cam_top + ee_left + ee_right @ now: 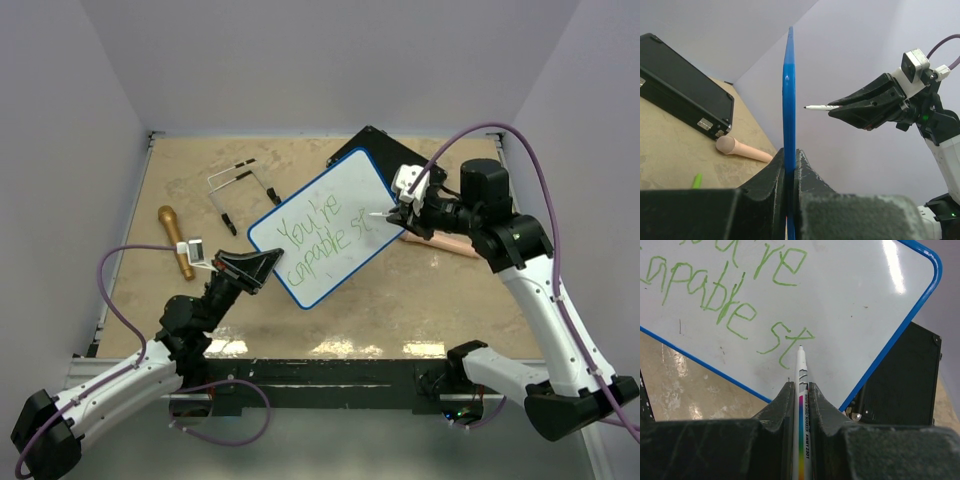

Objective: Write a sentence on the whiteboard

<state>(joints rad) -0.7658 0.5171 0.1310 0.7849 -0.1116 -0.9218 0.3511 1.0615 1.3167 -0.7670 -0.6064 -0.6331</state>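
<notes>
Barely a gap btw marker (822, 106), whiteboard (789, 100)

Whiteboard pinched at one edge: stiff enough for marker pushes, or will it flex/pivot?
Probably stiff: edge-on in the left wrist view the whiteboard looks straight, with no sag. Likely light, since the left gripper holds it up by one edge alone. It may pivot in that pinch, as the marker in the right gripper writes far from the grip.

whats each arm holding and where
The left gripper clamps the whiteboard by the rim of a short edge; the right gripper grips the marker by its barrel.
</notes>
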